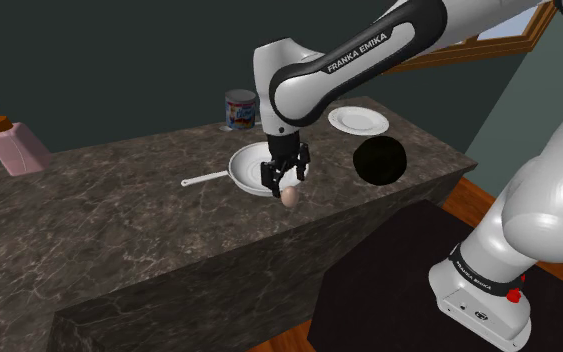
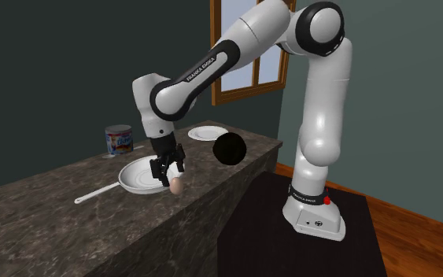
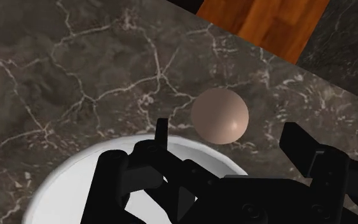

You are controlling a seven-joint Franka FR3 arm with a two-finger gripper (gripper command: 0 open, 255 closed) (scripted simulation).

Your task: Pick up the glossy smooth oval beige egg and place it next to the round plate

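The egg (image 3: pixel 219 114) is smooth, rounded and pale beige-pink, with a soft sheen on one side. It lies on the dark veined marble counter (image 1: pixel 119 220), close to the counter's front edge and just beside the rim of a white frying pan (image 1: pixel 244 160). From my remote seat I see the black gripper (image 1: pixel 284 185) hanging directly above it, pointing down.

In the wrist view the two fingers (image 3: pixel 161 130) stand wide apart. The egg sits ahead of them in line with the gap, with marble showing on either side, so neither finger touches it. A strip of orange wooden floor (image 3: pixel 266 22) shows beyond the counter edge.

The shoulder view gives the wider layout. A round white plate (image 1: pixel 358 120) sits well apart from the egg toward the view's right, with a black ball (image 1: pixel 380 160) between them. A printed can (image 1: pixel 241 108) stands behind the pan, and a pink soap dispenser (image 1: pixel 14 145) is far off at the view's left.

The second exterior view shows a wood-framed window (image 2: pixel 247 94) behind the arm.
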